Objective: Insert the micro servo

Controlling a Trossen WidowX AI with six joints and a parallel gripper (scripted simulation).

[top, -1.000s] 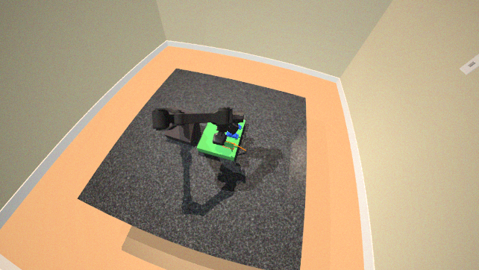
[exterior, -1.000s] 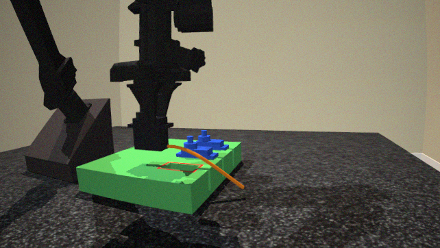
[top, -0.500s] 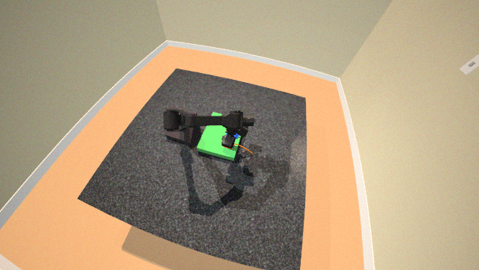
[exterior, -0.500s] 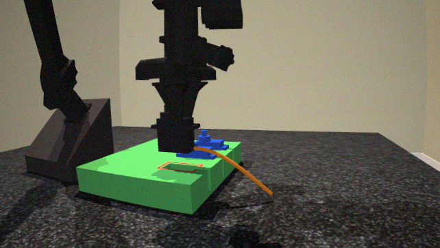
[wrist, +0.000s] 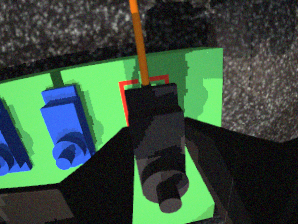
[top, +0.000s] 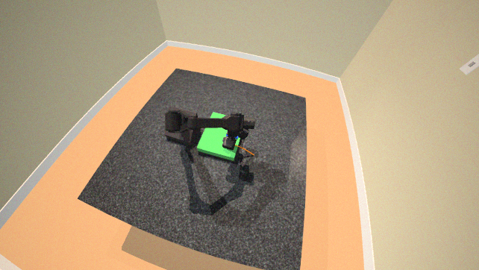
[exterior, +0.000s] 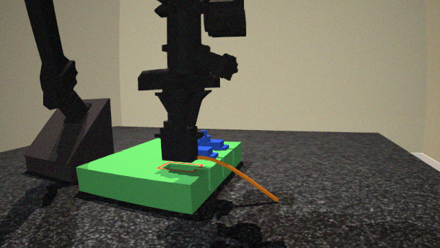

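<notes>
One dark micro servo (wrist: 156, 139) trails an orange cable (wrist: 136, 23).

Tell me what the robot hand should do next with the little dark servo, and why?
Probably lower it gently, straight down. The gripper is shut on the servo, which hangs just above the red-marked pocket in the green deck, not seated yet. Its shaft points up toward the wrist camera, and the orange cable trails off the side where the notch is.
</notes>
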